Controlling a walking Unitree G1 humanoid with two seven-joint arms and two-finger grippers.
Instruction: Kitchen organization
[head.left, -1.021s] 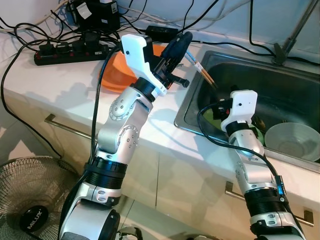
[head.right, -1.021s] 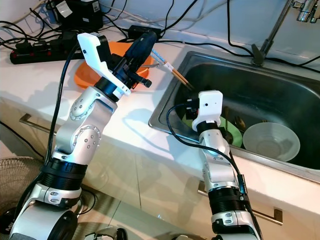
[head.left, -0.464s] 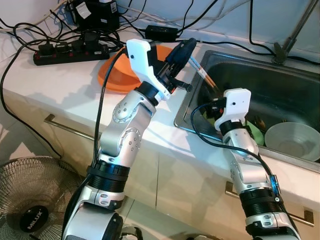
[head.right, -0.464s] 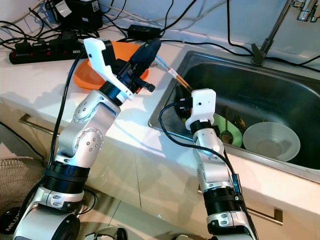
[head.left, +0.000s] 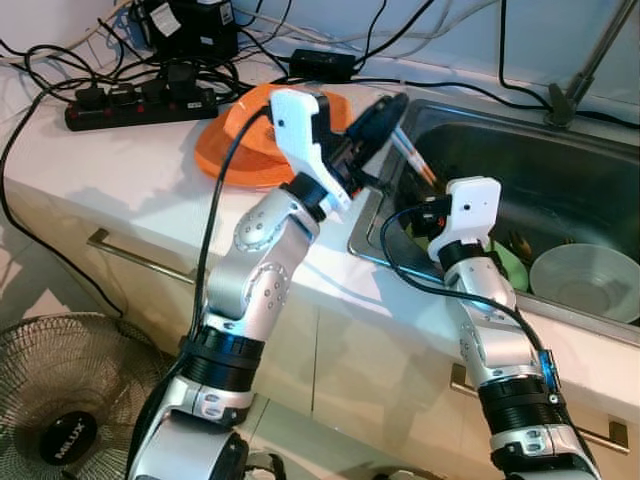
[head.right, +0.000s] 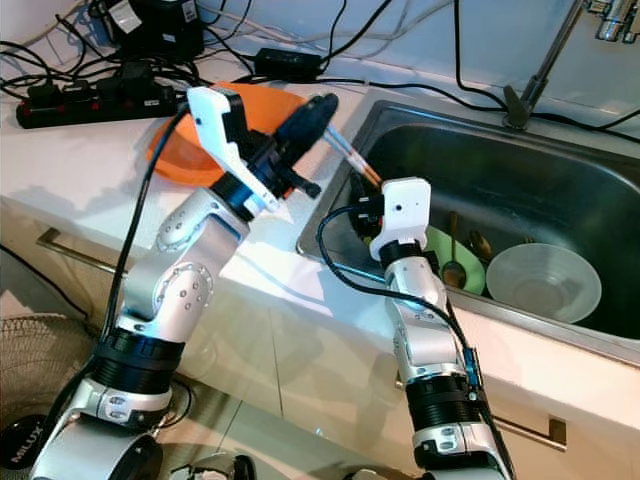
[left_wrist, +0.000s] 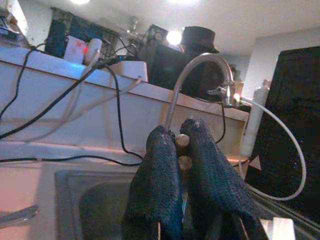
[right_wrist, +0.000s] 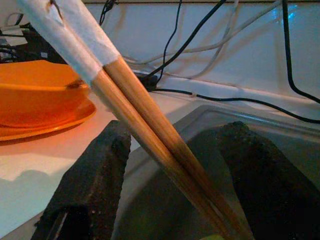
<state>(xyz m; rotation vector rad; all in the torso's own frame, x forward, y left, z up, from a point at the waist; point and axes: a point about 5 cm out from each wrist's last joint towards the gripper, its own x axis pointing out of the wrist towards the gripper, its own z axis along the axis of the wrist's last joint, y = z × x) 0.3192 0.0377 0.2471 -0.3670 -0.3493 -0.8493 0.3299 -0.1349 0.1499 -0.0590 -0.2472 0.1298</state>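
A pair of wooden chopsticks (head.left: 412, 160) with a white paper sleeve slants down over the left rim of the steel sink (head.left: 372, 232). My left gripper (head.left: 386, 108) is shut on their upper end; their butt ends (left_wrist: 182, 150) sit pinched between its fingers. My right gripper (head.right: 362, 212) is just over the sink at the left wall, open. The chopsticks (right_wrist: 150, 130) pass between its two spread fingers (right_wrist: 95, 170), and I cannot tell if they touch. An orange bowl on an orange plate (head.left: 240, 150) sits on the counter behind my left arm.
In the sink lie a green plate (head.left: 516, 266), a translucent bowl (head.left: 586, 280) and some spoons (head.right: 452, 262). A faucet (head.left: 580, 70) rises at the back right. A power strip (head.left: 140, 105) and cables crowd the back of the counter. A fan (head.left: 60, 410) stands on the floor.
My left arm has moved slightly right, keeping the chopsticks over the sink's rim. My right gripper shifted slightly towards them, then held still.
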